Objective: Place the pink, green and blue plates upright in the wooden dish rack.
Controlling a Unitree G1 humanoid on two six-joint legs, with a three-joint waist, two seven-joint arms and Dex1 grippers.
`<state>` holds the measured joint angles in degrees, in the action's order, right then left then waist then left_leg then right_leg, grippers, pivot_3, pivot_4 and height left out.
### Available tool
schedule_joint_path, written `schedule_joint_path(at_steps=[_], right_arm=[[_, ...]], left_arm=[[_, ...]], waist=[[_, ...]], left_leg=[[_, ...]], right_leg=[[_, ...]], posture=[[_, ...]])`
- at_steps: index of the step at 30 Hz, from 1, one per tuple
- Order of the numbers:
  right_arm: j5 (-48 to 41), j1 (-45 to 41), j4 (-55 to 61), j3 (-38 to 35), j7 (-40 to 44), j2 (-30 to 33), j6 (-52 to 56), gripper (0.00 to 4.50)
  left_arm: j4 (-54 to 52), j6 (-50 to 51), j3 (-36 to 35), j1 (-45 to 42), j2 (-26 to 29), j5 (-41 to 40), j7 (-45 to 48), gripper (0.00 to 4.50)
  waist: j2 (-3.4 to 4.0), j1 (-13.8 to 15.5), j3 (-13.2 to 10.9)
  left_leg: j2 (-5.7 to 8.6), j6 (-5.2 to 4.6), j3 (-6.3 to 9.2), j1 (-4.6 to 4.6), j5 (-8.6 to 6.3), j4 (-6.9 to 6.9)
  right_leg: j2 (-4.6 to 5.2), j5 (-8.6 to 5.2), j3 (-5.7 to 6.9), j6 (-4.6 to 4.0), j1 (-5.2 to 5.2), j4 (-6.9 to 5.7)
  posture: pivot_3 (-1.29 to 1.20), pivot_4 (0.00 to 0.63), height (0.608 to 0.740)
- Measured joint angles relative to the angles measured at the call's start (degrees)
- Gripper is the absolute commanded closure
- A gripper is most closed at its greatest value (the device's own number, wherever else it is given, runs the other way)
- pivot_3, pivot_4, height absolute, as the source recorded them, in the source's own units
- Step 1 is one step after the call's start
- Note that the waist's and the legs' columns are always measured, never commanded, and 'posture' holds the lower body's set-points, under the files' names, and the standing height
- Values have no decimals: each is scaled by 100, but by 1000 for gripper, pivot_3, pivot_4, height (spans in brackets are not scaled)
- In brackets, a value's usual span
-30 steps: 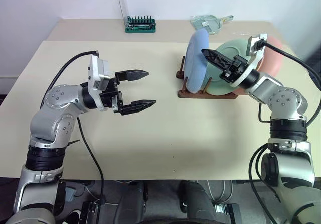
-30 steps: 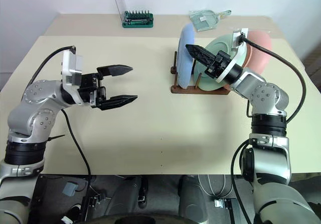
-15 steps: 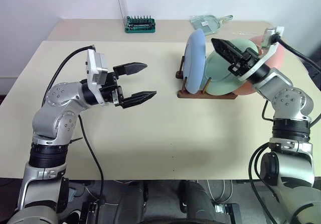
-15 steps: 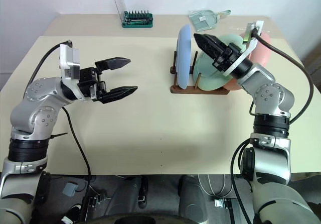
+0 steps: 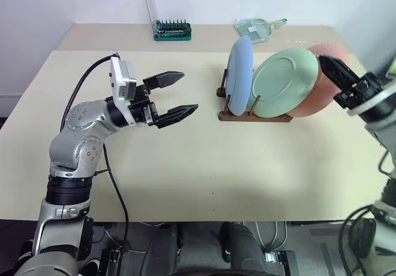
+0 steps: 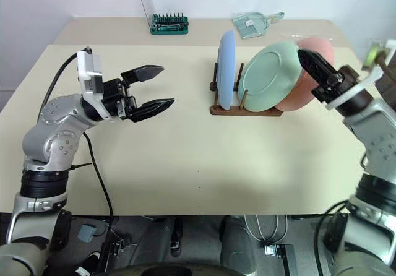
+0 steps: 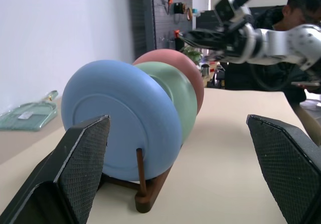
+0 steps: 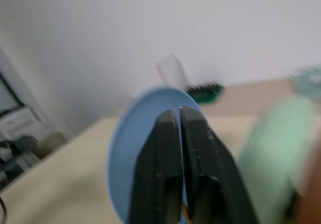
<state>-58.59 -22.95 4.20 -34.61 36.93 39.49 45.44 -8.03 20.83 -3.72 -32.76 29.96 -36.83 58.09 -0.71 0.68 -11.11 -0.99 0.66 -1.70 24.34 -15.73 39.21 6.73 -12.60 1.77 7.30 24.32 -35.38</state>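
A: What is the left gripper [image 5: 176, 93] doing?

B: It is hanging above the table [image 5: 204, 158] with its two black fingers spread wide and nothing between them. It is pointing toward the wooden dish rack [image 5: 253, 114], which is sitting well apart from it, straight out past the fingertips.

A: And what is standing in the rack?

B: All three plates are resting upright in it. The blue plate [image 5: 239, 75] is standing nearest the left gripper, almost edge-on. The green plate [image 5: 283, 83] is leaning just behind it, and the pink plate [image 5: 315, 93] is leaning behind the green one, overlapping it.

A: Where is the right gripper [image 6: 307, 60] sitting?

B: It is hovering just beside the pink plate, on the far side of the rack from the left gripper. Its fingers are pressed together with nothing held, and I cannot tell whether the tips are touching the pink rim.

A: Anything lying beyond the grippers?

B: A green screwdriver-bit case [image 5: 173, 30] with its clear lid [image 5: 150, 4] raised is sitting near the far edge of the table, and a clear dustpan [image 5: 257, 27] is lying farther along that edge
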Motion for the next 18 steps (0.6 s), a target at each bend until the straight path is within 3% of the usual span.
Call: schedule_joint_path(at_steps=[7, 18], right_arm=[[602, 1051, 564, 241, 84, 12, -465, 4468], [1961, 1421, 210, 951, 341, -40, -1688, 4468]], left_arm=[[314, -121, 67, -258, -67, 84, 271, 0], [343, -113, 69, -304, 51, 136, 414, 0]], waist=[[0, -8, 0], [0, 1, 0]], left_leg=[[0, 0, 0, -2, 0, 1], [1, 0, 1, -2, 0, 2]], right_leg=[[0, 0, -1, 0, 0, -2], [0, 0, -1, 0, -1, -2]], posture=[[0, 150, 724], [0, 150, 724]])
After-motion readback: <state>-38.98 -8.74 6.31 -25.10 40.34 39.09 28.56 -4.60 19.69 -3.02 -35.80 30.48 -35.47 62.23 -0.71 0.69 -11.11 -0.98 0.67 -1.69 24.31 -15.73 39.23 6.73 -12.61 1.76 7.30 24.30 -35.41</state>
